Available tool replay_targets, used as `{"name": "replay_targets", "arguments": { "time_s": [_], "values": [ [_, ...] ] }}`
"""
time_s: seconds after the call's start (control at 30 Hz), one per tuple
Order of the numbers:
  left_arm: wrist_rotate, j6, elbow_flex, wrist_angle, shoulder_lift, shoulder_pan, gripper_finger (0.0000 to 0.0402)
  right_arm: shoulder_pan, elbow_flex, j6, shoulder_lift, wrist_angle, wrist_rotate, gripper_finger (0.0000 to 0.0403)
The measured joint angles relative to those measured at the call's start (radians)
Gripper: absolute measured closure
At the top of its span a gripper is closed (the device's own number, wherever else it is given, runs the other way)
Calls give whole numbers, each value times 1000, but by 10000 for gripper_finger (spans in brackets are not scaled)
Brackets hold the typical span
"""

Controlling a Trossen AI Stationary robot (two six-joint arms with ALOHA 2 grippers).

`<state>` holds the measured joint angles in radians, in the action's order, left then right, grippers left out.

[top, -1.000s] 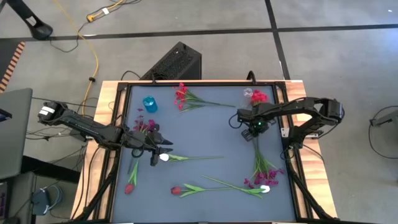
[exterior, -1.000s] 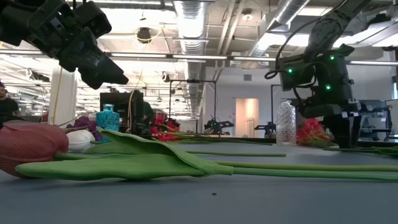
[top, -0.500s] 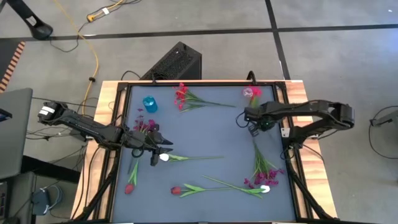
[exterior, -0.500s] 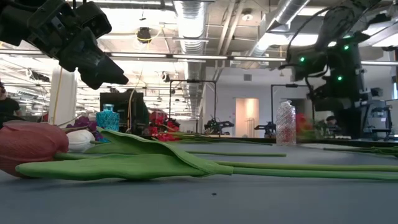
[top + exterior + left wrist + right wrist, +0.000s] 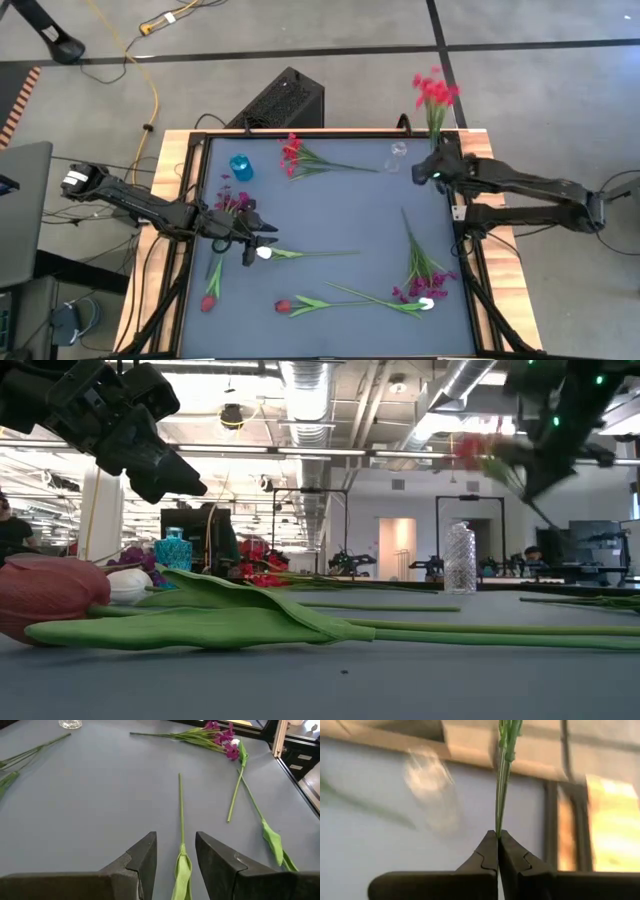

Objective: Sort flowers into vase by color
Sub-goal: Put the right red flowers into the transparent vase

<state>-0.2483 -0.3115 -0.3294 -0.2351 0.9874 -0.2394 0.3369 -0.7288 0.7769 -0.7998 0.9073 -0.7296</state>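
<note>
My right gripper (image 5: 437, 166) is shut on a red spray of flowers (image 5: 435, 92), held up over the table's far right corner; its blooms (image 5: 470, 448) show blurred and high in the low view. Beside it a clear vase (image 5: 398, 152) stands on the mat, and a blue vase (image 5: 240, 167) stands at the far left. My left gripper (image 5: 262, 240) hangs open above a white flower (image 5: 263, 253), whose stem (image 5: 181, 810) lies on the mat in line with the gap between the fingers. My right gripper pinches the spray's bundle of thin green stems (image 5: 498, 827) between its two fingertips. The stems run on ahead of the fingers toward the far edge. The spray is lifted clear of the table, tilted, with its blooms beyond the far edge.
More flowers lie on the mat: a red spray (image 5: 292, 155) at the far middle, a purple one (image 5: 232, 200) by my left gripper, red tulips (image 5: 210, 300) (image 5: 284, 305) near the front, and purple sprays with a white bloom (image 5: 425, 290) at the near right.
My right gripper has risen and drawn back toward the table's far right corner, tipping up as it went. The red spray, which lay beside the clear vase, is lifted clear, and its blooms have swung out past the far edge.
</note>
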Motion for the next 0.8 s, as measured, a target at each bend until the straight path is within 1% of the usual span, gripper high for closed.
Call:
{"name": "replay_targets", "arguments": {
  "time_s": [0.1, 0.13, 0.2, 0.23, 0.37, 0.4, 0.5, 0.7, 0.8],
  "values": [
    [-1, 0, 0, -1, 0, 0, 278, 0, -1, -235, 92, -244, 0, 378],
    [-2, -1, 0, -1, 0, 0, 278, 1, -2, -339, 114, -323, 22, 379],
    [-2, -1, 0, -2, 0, 0, 278, 12, -2, -545, 141, -460, 109, 380],
    [-2, -1, 0, -2, 0, 0, 278, 24, -2, -612, 148, -529, 159, 381],
    [-3, 0, 0, -12, 0, 0, 278, 91, 32, -747, 154, -812, 298, 381],
    [-3, 0, 0, -15, 0, 0, 278, 113, 52, -768, 154, -865, 328, 381],
    [-3, -5, 0, -19, 0, 0, 278, 207, 118, -770, 151, -955, 364, 382],
    [-3, 1, 0, -18, 0, 0, 278, 370, 219, -700, 153, -1058, 515, 382],
    [-3, 8, 0, -18, 0, 0, 278, 409, 265, -698, 149, -1113, 525, 382]
  ]
}}
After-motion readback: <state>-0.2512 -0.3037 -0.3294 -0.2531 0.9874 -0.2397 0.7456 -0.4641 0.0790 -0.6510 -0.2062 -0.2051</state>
